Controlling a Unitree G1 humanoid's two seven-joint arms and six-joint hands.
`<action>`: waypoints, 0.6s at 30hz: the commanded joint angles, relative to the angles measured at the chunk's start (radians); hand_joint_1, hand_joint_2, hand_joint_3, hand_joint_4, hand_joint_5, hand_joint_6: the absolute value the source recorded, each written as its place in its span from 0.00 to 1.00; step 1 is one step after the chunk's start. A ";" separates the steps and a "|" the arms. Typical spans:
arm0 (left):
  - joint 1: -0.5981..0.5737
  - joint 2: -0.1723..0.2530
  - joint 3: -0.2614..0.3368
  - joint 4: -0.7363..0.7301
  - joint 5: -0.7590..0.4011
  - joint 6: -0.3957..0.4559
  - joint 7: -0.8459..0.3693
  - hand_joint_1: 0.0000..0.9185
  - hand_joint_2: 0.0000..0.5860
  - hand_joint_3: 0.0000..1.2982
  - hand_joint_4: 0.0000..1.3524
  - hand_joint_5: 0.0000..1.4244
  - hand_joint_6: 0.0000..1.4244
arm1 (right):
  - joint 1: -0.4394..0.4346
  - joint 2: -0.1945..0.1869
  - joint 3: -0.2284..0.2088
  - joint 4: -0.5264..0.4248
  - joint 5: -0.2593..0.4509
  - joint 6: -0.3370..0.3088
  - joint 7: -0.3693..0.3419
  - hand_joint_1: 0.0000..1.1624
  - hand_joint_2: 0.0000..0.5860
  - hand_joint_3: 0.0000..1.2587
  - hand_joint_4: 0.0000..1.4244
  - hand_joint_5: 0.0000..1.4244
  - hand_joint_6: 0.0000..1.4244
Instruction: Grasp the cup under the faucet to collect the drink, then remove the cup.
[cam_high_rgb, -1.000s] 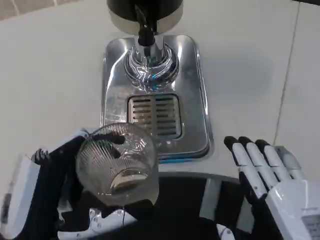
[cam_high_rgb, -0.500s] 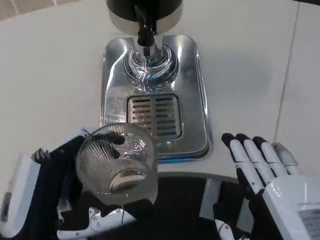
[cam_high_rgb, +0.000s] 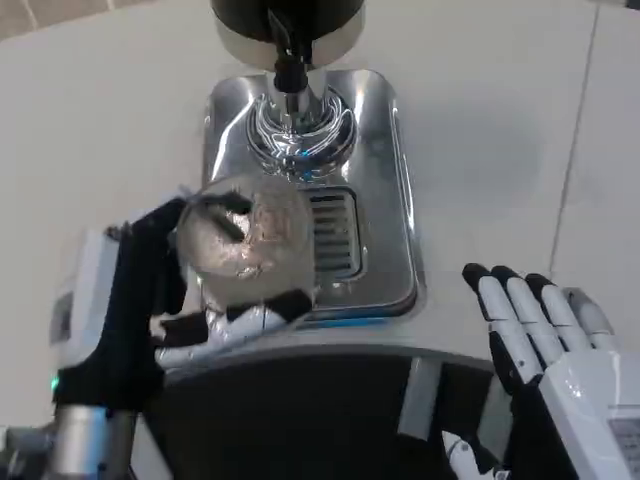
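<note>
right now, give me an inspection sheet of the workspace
surface: white table, bare around the dispenser.
job's things: clear ribbed cup gripped in the left hand, held over the chrome drip tray, its right part over the grille, just short of the faucet; whether it holds any drink cannot be told.
clutter: nothing seen.
hands: left hand grips the cup; right hand holds nothing, fingers extended, beside the tray's right.
cables: nothing seen.
surroundings: black dispenser body at the top edge; dark robot body below.
</note>
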 joint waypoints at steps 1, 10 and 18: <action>-0.090 0.014 -0.031 0.109 0.021 0.003 0.050 0.83 0.00 0.84 0.76 0.96 1.00 | 0.007 0.021 0.016 -0.029 -0.025 0.009 0.020 0.37 0.95 0.00 0.00 0.00 0.00; -0.221 0.038 -0.096 0.330 0.047 -0.006 0.118 0.83 0.00 0.84 0.76 0.96 1.00 | 0.018 0.047 0.023 -0.049 -0.054 0.015 0.040 0.37 0.95 0.00 0.00 0.00 0.00; -0.347 0.053 -0.136 0.511 0.049 -0.009 0.182 0.83 0.00 0.84 0.76 0.96 1.00 | 0.038 0.061 0.043 -0.047 -0.078 0.018 0.033 0.38 0.95 0.00 0.00 0.00 0.00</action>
